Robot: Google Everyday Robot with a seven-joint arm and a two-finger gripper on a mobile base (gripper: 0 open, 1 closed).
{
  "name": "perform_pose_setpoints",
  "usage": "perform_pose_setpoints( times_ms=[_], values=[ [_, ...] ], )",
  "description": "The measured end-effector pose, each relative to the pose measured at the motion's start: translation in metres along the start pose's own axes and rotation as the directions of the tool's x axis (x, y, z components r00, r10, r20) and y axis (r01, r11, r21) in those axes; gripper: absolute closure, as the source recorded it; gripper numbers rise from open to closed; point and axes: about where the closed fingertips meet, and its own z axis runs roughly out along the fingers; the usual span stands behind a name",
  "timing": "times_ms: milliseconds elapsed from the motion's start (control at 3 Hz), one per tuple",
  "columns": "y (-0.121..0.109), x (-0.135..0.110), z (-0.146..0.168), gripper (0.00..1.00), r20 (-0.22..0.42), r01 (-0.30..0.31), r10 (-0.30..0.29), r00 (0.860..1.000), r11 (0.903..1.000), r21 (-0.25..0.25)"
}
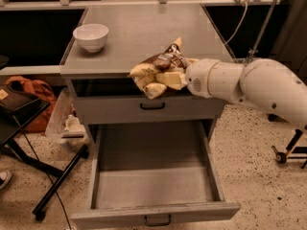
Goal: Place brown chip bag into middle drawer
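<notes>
The brown chip bag (160,66) is crinkled, dark brown with tan-yellow ends, and hangs in the air just past the front edge of the grey cabinet top. My gripper (168,78) is shut on the bag, at the end of the white arm (240,83) that reaches in from the right. The middle drawer (153,186) is pulled wide open below, a deep grey box with a bare floor and a small dark handle on its front. The bag is above the drawer's back part.
A white bowl (90,35) stands at the back left of the cabinet top (144,28). A shut shallower drawer front with a black handle (152,106) lies just under the bag. A black stand and an orange bag (29,95) are at the left.
</notes>
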Motion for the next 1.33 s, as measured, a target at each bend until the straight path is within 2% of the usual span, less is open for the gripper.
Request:
perform_pose_setpoints(
  times_ms=[333, 667, 1000, 1333],
  values=[
    [0.025, 0.015, -0.034, 1.0, 0.047, 0.056, -0.053, 0.997, 0.9961, -0.068],
    [0.044, 0.038, -0.059, 1.0, 0.057, 0.099, -0.091, 0.994, 0.9854, -0.139],
    [0.057, 0.07, -0.061, 1.0, -0.037, 0.092, -0.103, 0.994, 0.9681, -0.233],
    [0.067, 0.12, -0.024, 1.0, -0.198, -0.005, -0.063, 0.978, 0.9447, -0.328]
  ],
)
